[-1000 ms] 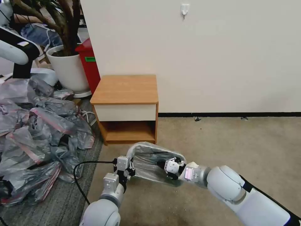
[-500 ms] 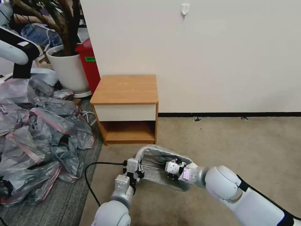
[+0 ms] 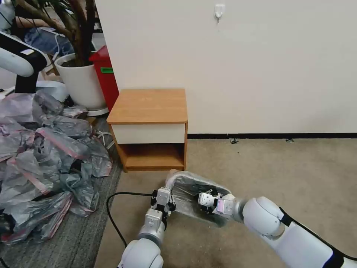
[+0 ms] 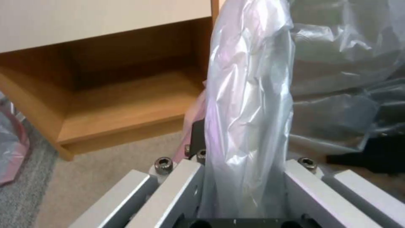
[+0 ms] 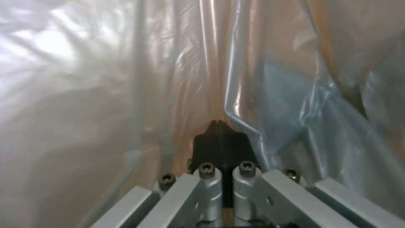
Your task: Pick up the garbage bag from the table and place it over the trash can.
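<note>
Head view: left claw (image 3: 166, 191) grips the garbage bag (image 3: 193, 186) rim; right claw (image 3: 198, 202) closed inside, beside table (image 3: 148, 108).

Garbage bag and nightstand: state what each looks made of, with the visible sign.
Garbage bag: thin translucent grey plastic film, glossy; it crinkles, and shapes show through it in the left wrist view. Nightstand: orange-brown wood-look board, probably laminate, with a smooth matte top and a white drawer front.

Left gripper (image 3: 164, 196) (gripping garbage bag (image 3: 193, 193)) shifted right.
</note>
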